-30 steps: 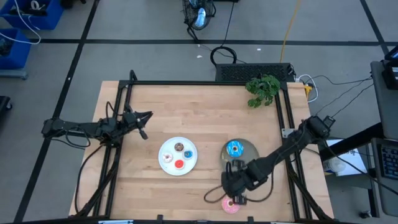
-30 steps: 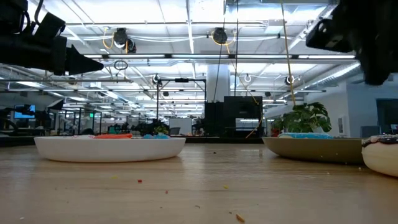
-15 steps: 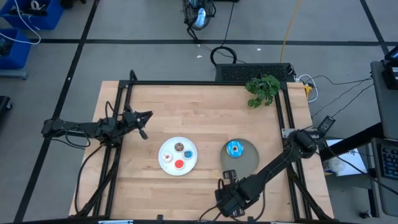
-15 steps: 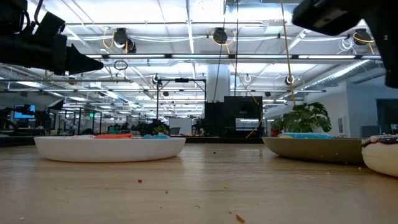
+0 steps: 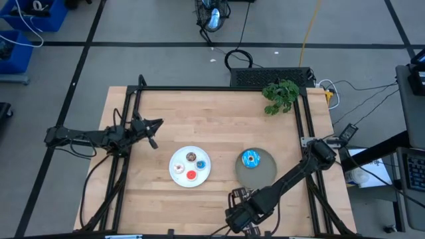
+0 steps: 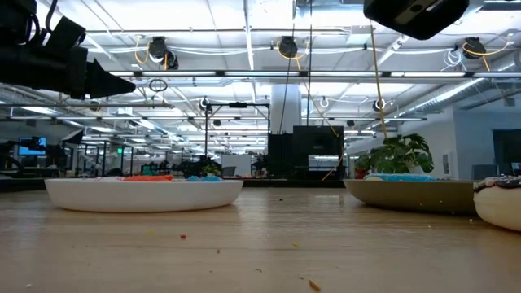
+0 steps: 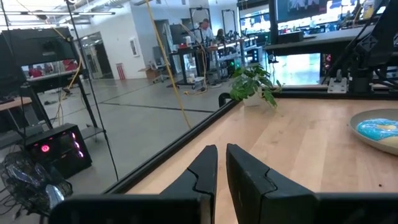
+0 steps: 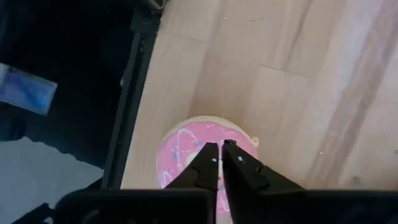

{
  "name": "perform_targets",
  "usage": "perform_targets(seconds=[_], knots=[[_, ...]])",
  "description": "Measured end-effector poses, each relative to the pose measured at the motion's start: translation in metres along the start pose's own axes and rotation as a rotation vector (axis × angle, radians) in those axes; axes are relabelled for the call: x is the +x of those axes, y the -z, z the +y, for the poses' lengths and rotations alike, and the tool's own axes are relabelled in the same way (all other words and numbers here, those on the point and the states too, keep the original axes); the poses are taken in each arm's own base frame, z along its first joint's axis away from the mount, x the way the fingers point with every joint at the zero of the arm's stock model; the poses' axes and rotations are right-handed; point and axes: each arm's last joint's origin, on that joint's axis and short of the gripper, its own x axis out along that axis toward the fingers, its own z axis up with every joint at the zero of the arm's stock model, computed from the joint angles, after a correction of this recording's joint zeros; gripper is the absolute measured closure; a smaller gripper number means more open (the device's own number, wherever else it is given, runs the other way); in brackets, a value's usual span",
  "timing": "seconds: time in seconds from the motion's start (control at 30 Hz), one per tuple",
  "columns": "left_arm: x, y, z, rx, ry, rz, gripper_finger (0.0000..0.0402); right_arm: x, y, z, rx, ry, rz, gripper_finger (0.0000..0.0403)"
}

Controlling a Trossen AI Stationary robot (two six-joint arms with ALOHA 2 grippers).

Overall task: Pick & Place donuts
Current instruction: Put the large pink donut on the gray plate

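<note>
A pink donut (image 8: pixel 183 146) lies flat on the wooden table by its near edge; the low view shows it at the picture's right (image 6: pixel 501 203). My right gripper (image 8: pixel 217 145) hovers over it, shut and raised off the table (image 5: pixel 240 222), hiding it from above. A larger blue donut (image 5: pixel 250 159) rests on the grey plate (image 5: pixel 265 174). The tiny brown (image 5: pixel 191 157), blue (image 5: pixel 200 164) and red (image 5: pixel 191 175) donuts sit on the white plate (image 5: pixel 178 159). My left gripper (image 5: pixel 158 123) waits slightly open at the table's left side.
A potted plant (image 5: pixel 280 94) stands at the far right corner. Black frame rails (image 5: pixel 219 89) run along the far, left and right sides. The near table edge (image 8: pixel 140 93) lies right beside the pink donut. Bare wood stretches across the far half.
My right gripper has moved toward the table's near edge and a little left, leaving the low view until only part of it shows at the top. It now covers the pink donut in the high view. The donuts and plates have stayed put.
</note>
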Motion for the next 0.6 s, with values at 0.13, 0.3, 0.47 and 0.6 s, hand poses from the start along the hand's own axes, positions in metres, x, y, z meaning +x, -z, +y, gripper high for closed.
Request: perform_targets(seconds=[0.13, 0.3, 0.47, 0.6], knots=[[0.0, 0.0, 0.0, 0.002, 0.0, -0.001, 0.036, 0.0, 0.0, -0.001, 0.006, 0.027, -0.009, 0.0345], [0.0, 0.0, 0.0, 0.003, 0.0, -0.001, 0.036, 0.0, -0.002, -0.003, 0.008, 0.137, -0.072, 0.0272], [0.0, 0.0, 0.0, 0.002, 0.0, -0.001, 0.036, 0.0, 0.001, 0.0, -0.093, 0.144, -0.048, 0.0223], [0.0, 0.0, 0.0, 0.003, 0.0, 0.001, 0.036, 0.0, 0.005, 0.01, -0.177, 0.136, -0.044, 0.02]])
